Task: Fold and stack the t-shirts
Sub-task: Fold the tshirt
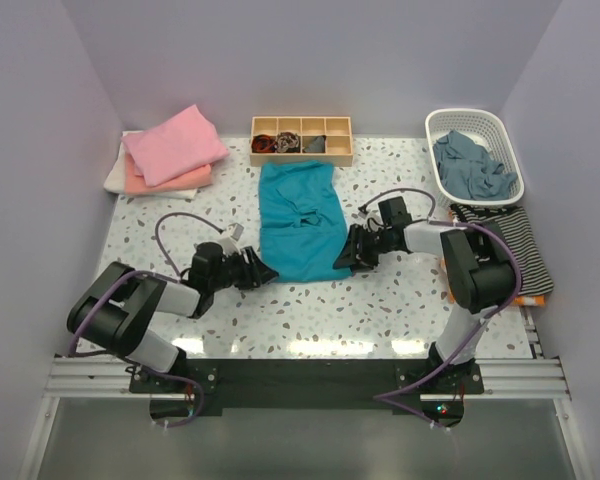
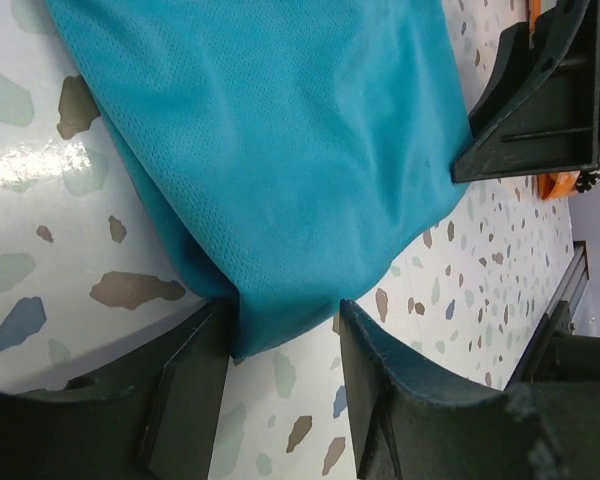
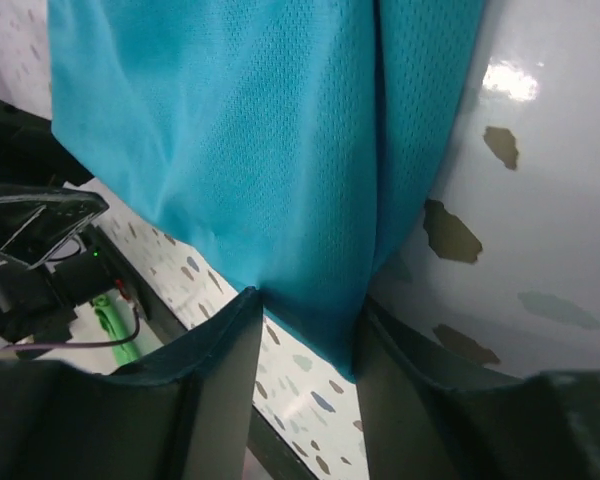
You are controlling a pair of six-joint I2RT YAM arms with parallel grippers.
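A teal-blue t-shirt (image 1: 298, 220) lies folded into a long strip in the middle of the table. At its near left corner, my left gripper (image 1: 263, 270) is open. In the left wrist view that corner (image 2: 280, 200) reaches from one finger to the other (image 2: 280, 315). My right gripper (image 1: 342, 255) is open at the near right corner. That corner (image 3: 280, 150) reaches down between its spread fingers (image 3: 308, 305). A folded pink t-shirt (image 1: 175, 145) lies on a peach one (image 1: 170, 182) and a white one (image 1: 115, 175) at the back left.
A wooden divided box (image 1: 302, 140) stands behind the teal shirt. A white basket (image 1: 475, 118) at the back right holds blue-grey clothes (image 1: 470, 165). A striped cloth (image 1: 510, 245) lies on the right edge. Purple walls enclose three sides.
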